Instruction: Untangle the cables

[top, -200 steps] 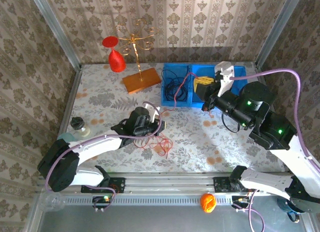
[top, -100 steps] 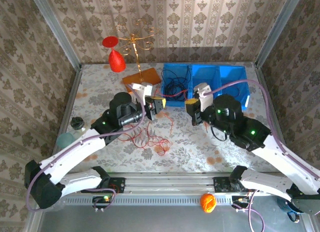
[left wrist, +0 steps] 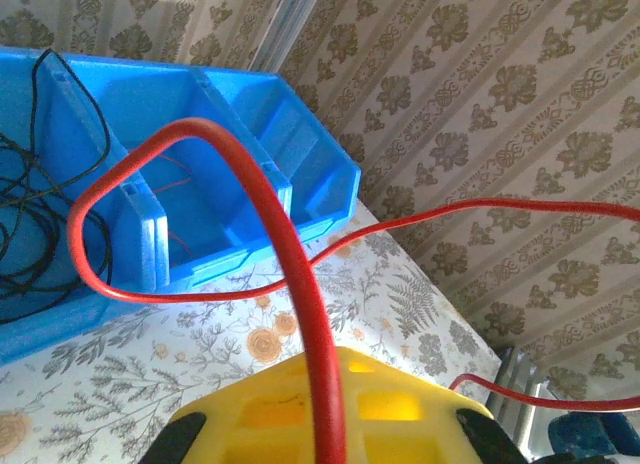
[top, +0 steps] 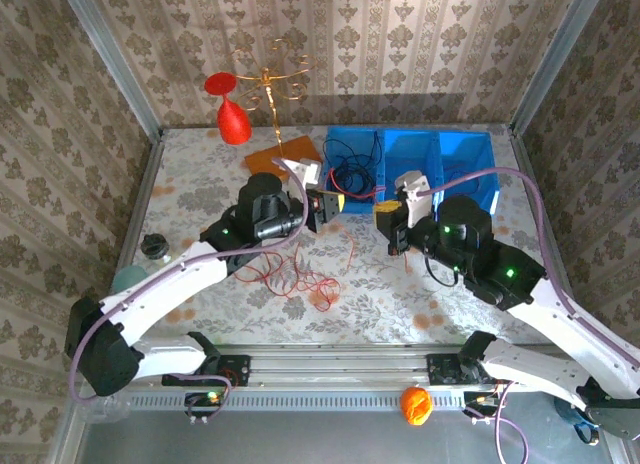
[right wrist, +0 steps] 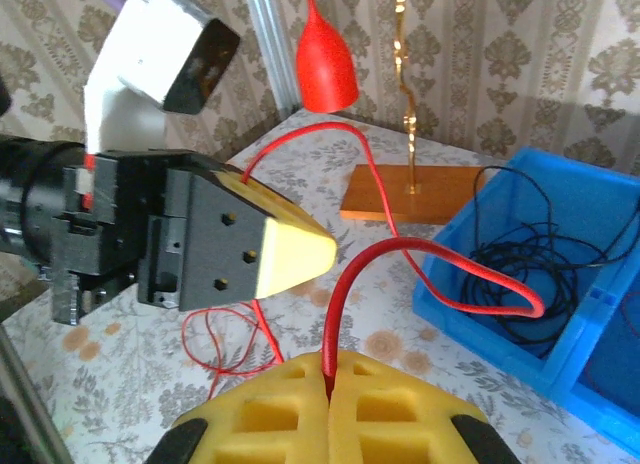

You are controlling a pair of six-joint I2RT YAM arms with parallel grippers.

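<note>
A thin red cable [top: 296, 277] lies in loose loops on the floral table and rises to both grippers. My left gripper [top: 330, 201], with yellow fingers, is shut on the red cable [left wrist: 290, 254], which arcs up from the left gripper [left wrist: 322, 384] and loops toward the blue bin [left wrist: 230, 184]. Facing it closely, my right gripper [top: 386, 216] is shut on the same red cable [right wrist: 345, 284], pinched at the right gripper's [right wrist: 330, 369] tips. The left gripper's fingers [right wrist: 290, 254] sit just ahead of it. A black cable [top: 352, 174] is coiled in the bin's left compartment.
The blue three-compartment bin [top: 460, 136] stands at the back right. A gold stand on an orange wooden base [top: 270, 162] carries an upturned red glass [top: 232, 119] at the back. A small dark jar [top: 155, 247] and a teal ball [top: 128, 279] sit at the left edge.
My left gripper rose from the red loops near the front and swung toward the bin. My right gripper came off the bin toward the centre, and the two now face each other on the red cable.
</note>
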